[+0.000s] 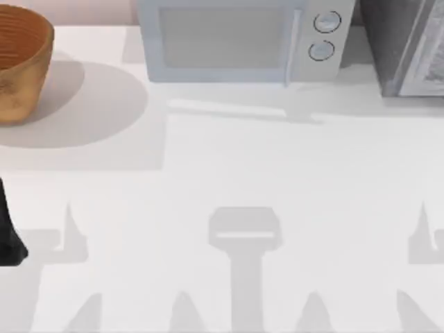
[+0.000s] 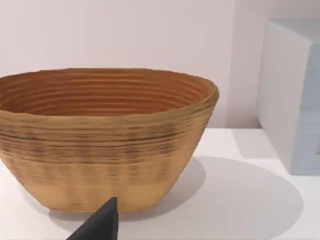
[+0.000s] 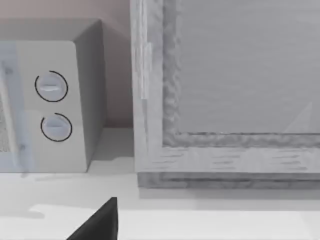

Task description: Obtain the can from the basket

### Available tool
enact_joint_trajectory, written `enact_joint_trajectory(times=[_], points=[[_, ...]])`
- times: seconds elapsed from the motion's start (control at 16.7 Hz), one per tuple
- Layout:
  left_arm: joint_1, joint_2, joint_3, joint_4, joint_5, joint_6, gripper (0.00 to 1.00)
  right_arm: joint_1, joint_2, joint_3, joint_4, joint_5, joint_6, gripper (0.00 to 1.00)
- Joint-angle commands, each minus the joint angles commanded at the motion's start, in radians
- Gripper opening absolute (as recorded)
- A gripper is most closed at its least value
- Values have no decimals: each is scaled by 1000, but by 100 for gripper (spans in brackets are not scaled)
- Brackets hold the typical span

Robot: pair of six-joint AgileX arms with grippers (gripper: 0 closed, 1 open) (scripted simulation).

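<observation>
Left arm (image 1: 10,236): a dark piece of it shows at the left edge of the top view, lower half of the frame, well below the basket (image 1: 21,59) and apart from it. In the left wrist view one dark fingertip (image 2: 102,225) pokes in at the bottom edge, in front of the basket's (image 2: 100,145) base. Whether the left gripper is open or closed: cannot tell, its other finger is out of sight.

Right arm: a single dark fingertip (image 3: 100,222) at the bottom edge of the right wrist view, facing the microwave (image 3: 55,105) and a grey framed cabinet (image 3: 230,100) beside it. Grip state cannot be told either.

Basket: upper left corner of the top view, cut by the frame edge, standing upright on the white table (image 1: 229,166). Round, woven, tan outside, ribbed orange-brown inside; wide at the rim, narrower at the base. Its interior floor is hidden behind the near wall, so the can cannot be made out.

Microwave (image 1: 243,38) stands at top centre, right of the basket and apart from it.
</observation>
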Motion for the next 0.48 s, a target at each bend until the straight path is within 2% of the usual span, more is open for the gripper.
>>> enact_joint_trajectory(times=[0.24, 0.48], points=[[1, 25, 23, -11, 0, 2, 100, 0, 0, 0, 0, 0, 0, 100], [8, 177, 176, -80, 5, 15, 100, 0, 0, 0, 0, 0, 0, 100]])
